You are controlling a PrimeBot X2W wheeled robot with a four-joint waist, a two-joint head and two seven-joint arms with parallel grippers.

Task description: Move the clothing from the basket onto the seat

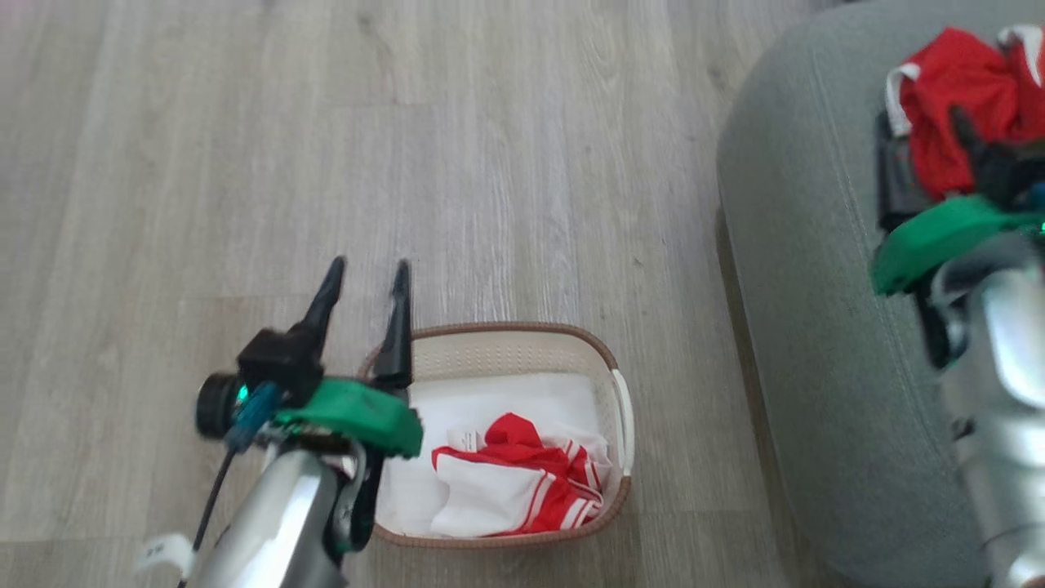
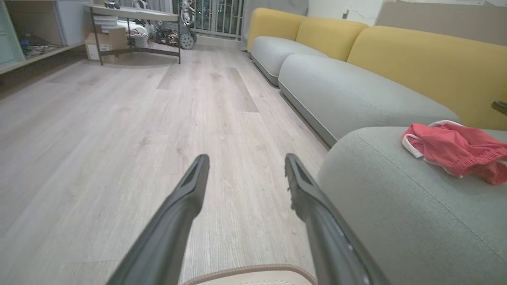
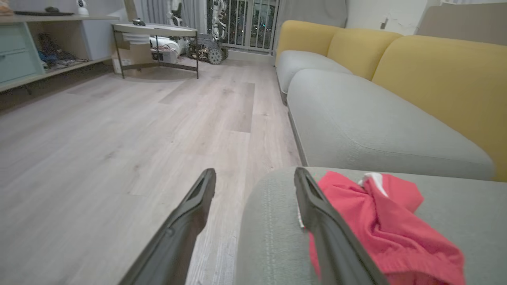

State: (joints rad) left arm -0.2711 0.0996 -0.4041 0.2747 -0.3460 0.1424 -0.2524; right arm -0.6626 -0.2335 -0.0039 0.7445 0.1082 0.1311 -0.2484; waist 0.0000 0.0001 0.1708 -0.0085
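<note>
The cream basket (image 1: pixel 506 353) stands on the wood floor, and its brown rim (image 2: pixel 245 273) shows at the bottom of the left wrist view. In it lies red-and-white striped clothing (image 1: pixel 522 482) on the white bottom. My left gripper (image 1: pixel 367 269) (image 2: pixel 247 156) hovers open over the basket's far left corner, holding nothing. A red garment with white trim (image 1: pixel 963 82) (image 2: pixel 455 150) (image 3: pixel 376 221) lies crumpled on the grey-green seat (image 1: pixel 800 286) (image 2: pixel 396 206) (image 3: pixel 455 213). My right gripper (image 1: pixel 976 135) (image 3: pixel 255 172) is open just above the seat's edge, beside that garment.
The seat is the near end of a long sofa with yellow backrests (image 3: pixel 435 79) and more grey cushions (image 3: pixel 356 118). Wood floor (image 1: pixel 326 122) spreads left of the sofa. A metal-legged side table (image 3: pixel 158 31) and a low shelf unit (image 3: pixel 31 51) stand far off.
</note>
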